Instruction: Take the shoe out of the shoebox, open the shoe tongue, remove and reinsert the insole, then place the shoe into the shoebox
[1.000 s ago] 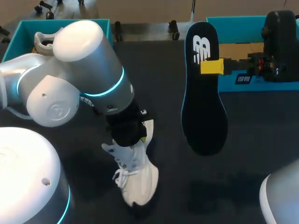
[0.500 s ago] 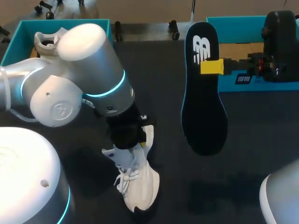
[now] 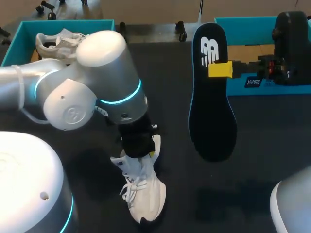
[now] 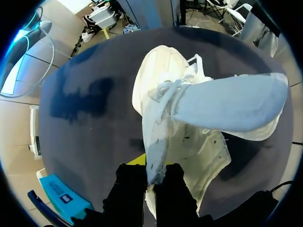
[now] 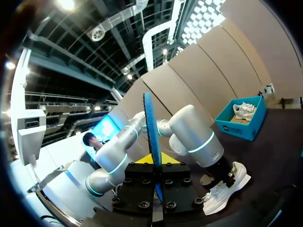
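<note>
A white shoe [image 3: 145, 194] stands on the dark table, toe toward the near edge. My left gripper [image 3: 144, 151] is shut on its collar. In the left wrist view the collar edge is pinched between the black fingers of that gripper [image 4: 152, 166], and the shoe [image 4: 165, 104] stretches ahead with its tongue [image 4: 229, 106] folded out to one side. My right gripper [image 3: 220, 69] is shut on a dark insole [image 3: 211, 116], held above the table right of the shoe. In the right wrist view the insole [image 5: 151, 132] shows edge-on between that gripper's [image 5: 155, 163] fingers.
A teal shoebox [image 3: 19, 33] at the back left holds a second white shoe [image 3: 57, 40]. Another teal box part [image 3: 238, 20] lies at the back right under my right arm. Dark table surface lies between the shoe and the insole.
My left arm has shifted down a little, lowering the shoe with it. The right arm and the insole have not moved.
</note>
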You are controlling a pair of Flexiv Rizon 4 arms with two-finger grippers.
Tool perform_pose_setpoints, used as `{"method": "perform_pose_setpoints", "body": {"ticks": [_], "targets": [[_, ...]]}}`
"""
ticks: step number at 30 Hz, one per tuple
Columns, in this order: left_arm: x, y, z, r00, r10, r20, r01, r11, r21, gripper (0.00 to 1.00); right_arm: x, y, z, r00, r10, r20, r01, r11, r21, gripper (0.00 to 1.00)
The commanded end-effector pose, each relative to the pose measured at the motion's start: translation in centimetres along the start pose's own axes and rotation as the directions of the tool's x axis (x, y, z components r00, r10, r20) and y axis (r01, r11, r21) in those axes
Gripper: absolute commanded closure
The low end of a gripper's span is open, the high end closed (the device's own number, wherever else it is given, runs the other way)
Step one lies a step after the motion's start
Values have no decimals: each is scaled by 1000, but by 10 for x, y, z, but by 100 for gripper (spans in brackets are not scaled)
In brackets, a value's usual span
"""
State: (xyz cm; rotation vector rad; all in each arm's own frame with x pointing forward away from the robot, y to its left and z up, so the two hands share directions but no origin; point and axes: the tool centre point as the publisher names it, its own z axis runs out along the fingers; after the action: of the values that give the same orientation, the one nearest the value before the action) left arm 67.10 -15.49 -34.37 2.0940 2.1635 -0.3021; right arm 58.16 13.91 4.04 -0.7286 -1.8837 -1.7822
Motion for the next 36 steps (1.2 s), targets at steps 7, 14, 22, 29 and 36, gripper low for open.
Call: {"method": "perform_pose_setpoints", "body": {"ticks": [7, 14, 22, 29, 36], "targets": [[-14, 6, 24, 999, 24, -30, -23, 999, 23, 100, -2, 3, 3, 1000, 1, -2, -1, 1000, 5, 100], [-17, 1, 29, 997, 76, -19, -75, 997, 15, 100, -2, 3, 3, 1000, 1, -2, -1, 1000, 5, 100], [-23, -6, 27, 993, 115, 13, -116, 993, 7, 100, -2, 3, 3, 1000, 1, -2, -1, 1000, 5, 100], [-25, -1, 35, 994, 108, 18, -109, 994, 26, 100, -2, 3, 3, 1000, 1, -2, -1, 1000, 5, 100], [-30, 4, 41, 994, 109, 30, -110, 993, 38, 100, -2, 3, 3, 1000, 1, -2, -1, 1000, 5, 100]]}}
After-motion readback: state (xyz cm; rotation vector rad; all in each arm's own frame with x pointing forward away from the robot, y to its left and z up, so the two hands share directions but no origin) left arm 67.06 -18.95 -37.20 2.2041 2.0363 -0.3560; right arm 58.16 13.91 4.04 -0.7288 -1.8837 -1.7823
